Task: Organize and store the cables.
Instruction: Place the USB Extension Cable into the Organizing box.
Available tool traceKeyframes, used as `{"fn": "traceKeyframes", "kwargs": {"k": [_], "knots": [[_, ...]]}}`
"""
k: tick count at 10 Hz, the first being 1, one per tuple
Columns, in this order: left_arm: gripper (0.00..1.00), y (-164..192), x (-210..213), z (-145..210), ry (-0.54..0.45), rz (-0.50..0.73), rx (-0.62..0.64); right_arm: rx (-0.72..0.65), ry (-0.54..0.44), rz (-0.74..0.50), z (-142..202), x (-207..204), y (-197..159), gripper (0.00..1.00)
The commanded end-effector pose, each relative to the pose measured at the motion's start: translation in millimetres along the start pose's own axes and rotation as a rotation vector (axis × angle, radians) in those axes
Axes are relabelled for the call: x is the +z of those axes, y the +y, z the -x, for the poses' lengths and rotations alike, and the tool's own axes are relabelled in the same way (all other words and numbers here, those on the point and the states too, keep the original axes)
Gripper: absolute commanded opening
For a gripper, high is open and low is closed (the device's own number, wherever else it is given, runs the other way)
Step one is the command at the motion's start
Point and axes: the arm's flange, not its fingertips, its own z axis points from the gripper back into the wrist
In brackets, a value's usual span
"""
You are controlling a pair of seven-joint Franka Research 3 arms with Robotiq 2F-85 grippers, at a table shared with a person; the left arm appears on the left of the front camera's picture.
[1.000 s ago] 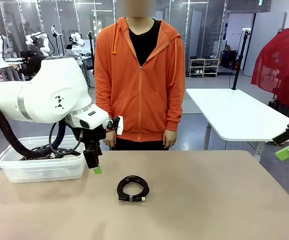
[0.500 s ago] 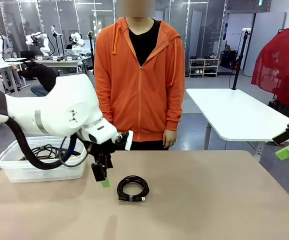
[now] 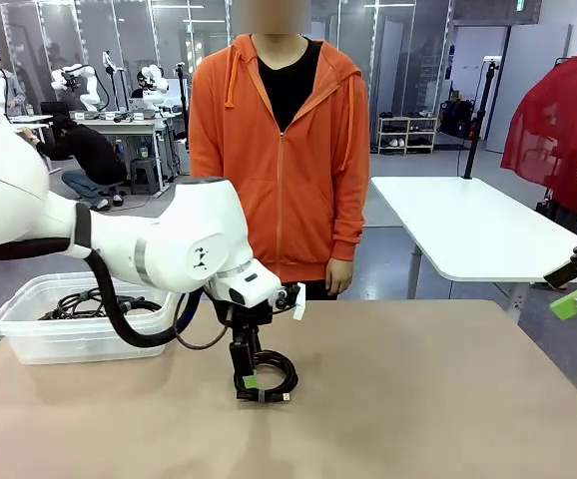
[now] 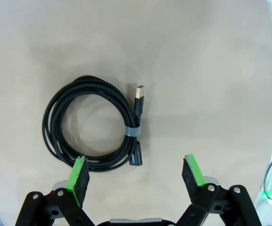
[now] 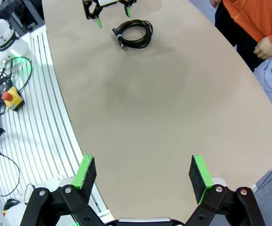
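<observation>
Above the coiled cable, left gripper wide open and empty, moved over from the bin, right gripper open, unmoved

Bright, even overhead light, soft shadows, sharp focus (wrist views bend at their edges).

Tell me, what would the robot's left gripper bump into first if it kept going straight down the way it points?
Probably the coiled black USB cable on the table. The open left gripper points down at it, though one finger might reach bare tabletop first.
</observation>
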Motion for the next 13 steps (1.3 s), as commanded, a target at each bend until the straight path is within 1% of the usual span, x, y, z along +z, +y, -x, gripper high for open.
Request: {"fn": "traceKeyframes", "kwargs": {"k": [1,2,4,6,11,13], "knots": [[1.00,13,-9,-14,0.056,0.006,0.056,0.020,0.004,-0.001,0,1,-2,1.00],[1.00,19,-16,-15,0.050,0.032,0.058,0.020,0.004,-0.001,0,1,-2,1.00],[1.00,24,-27,-15,0.049,0.031,0.058,0.020,0.004,-0.001,0,1,-2,1.00],[1.00,27,-40,-14,0.083,0.047,0.045,0.020,0.004,-0.001,0,1,-2,1.00],[1.00,28,-59,-16,0.096,0.101,0.019,0.020,0.004,-0.001,0,1,-2,1.00],[1.00,29,-68,-15,0.121,0.131,0.030,0.020,0.004,-0.001,0,1,-2,1.00]]}}
